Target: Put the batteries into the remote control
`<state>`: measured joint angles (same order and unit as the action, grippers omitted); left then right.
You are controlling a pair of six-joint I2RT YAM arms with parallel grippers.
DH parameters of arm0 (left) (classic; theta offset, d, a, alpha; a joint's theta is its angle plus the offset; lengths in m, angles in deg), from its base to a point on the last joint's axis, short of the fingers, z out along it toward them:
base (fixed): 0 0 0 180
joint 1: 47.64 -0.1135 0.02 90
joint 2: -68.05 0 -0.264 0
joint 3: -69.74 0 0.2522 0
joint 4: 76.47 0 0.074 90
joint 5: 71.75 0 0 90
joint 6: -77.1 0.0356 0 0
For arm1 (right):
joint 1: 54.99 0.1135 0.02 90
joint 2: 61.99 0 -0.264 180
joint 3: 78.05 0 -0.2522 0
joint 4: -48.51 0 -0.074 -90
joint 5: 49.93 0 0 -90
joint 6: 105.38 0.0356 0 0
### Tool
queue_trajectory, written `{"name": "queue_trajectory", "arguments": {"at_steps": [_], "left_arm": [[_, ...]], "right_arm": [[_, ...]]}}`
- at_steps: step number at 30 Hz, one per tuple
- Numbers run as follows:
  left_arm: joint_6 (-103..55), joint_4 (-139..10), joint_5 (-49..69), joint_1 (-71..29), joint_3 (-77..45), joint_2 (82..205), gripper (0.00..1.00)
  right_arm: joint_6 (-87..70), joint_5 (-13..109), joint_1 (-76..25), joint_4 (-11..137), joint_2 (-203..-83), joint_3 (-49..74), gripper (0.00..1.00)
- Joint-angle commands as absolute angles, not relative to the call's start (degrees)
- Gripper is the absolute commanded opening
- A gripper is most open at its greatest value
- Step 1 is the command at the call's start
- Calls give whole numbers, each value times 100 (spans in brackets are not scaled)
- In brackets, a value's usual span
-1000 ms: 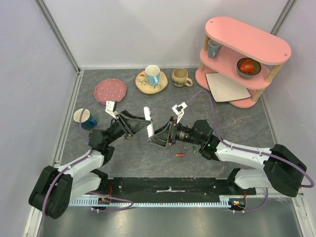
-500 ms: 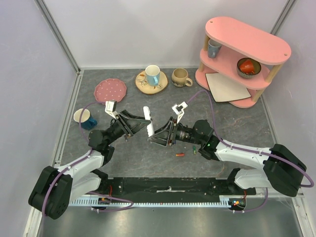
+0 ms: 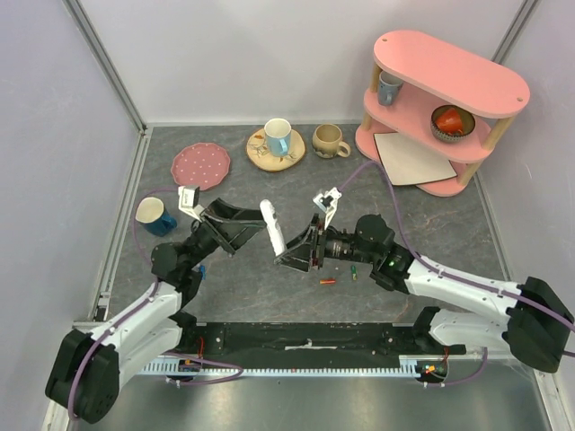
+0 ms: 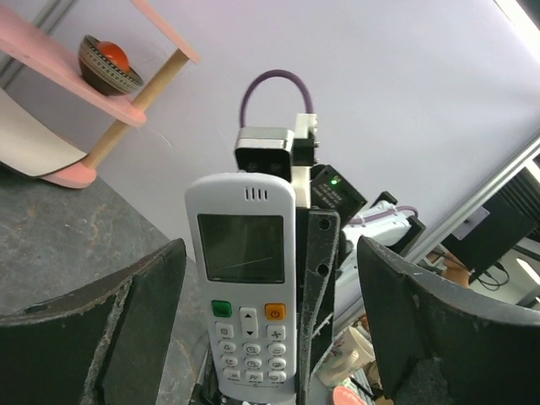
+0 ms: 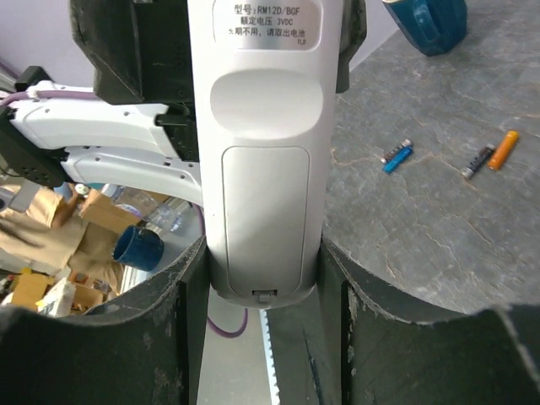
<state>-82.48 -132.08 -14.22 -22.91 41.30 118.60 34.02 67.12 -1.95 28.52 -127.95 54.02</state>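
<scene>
Grey, stone-patterned counter (image 3: pixel 449 224) is spread under both arms; nearest the bases, a red-orange battery (image 3: pixel 329 281) and a green battery (image 3: pixel 354 272) are seen lying flat on it, just under the right arm's forearm; four more, a blue battery (image 5: pixel 395 157), two dark batteries (image 5: pixel 477 160) and an orange battery (image 5: pixel 504 149), are shown loose on the left arm's side, near the blue mug (image 3: pixel 154 215). Above them the remote control (image 3: pixel 271 226) is held clear of the counter between the two arms, its long axis tilted steeply rather than lying flat; its lower end is clamped at both side edges by the right tool (image 5: pixel 261 278), which is closed on it. Its back, with the battery cover (image 5: pixel 265 221) shut, is turned towards the right wrist camera, and its screen and buttons towards the left one. The left tool (image 4: pixel 270 245) is spread wide, with a clear gap to the handset on each side, so nothing is gripped by it. Every battery is thus placed below the remote and nearer the bases. The cover, it is judged, must be slid off before any cell can be seated; since the right tool is occupied, that job would fall to the free left tool, which at present is on the face side. Farther back, a pink shelf (image 3: pixel 449 81) is set against the far right wall.
</scene>
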Motion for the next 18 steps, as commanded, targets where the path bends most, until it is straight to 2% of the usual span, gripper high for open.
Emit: {"name": "queue_trajectory", "arguments": {"at_steps": [1,3,5,8,12,16,18], "left_arm": [[-7645,-12470,-1129,-2408,3841,11508,88],[-7165,-11295,-1067,-2400,3509,11315,88],[-6732,-9561,-717,-2391,3191,11218,84],[-6099,-8122,-110,-2391,2585,11173,80],[-5878,-7336,250,-2286,2189,11243,78],[-5544,-6825,900,-1655,1881,11366,75],[-5430,-6790,1330,-1233,1784,11454,75]], "right_arm": [[2105,6355,-173,4799,-12370,4655,41],[1611,5559,-129,6087,-12317,4145,41],[986,5029,-85,6831,-12395,3707,41],[493,4228,-85,7816,-12554,3380,41],[308,3428,-15,8213,-12747,3133,40],[263,2725,117,8416,-12931,2896,39],[246,2767,126,8442,-13002,2834,39]]}}
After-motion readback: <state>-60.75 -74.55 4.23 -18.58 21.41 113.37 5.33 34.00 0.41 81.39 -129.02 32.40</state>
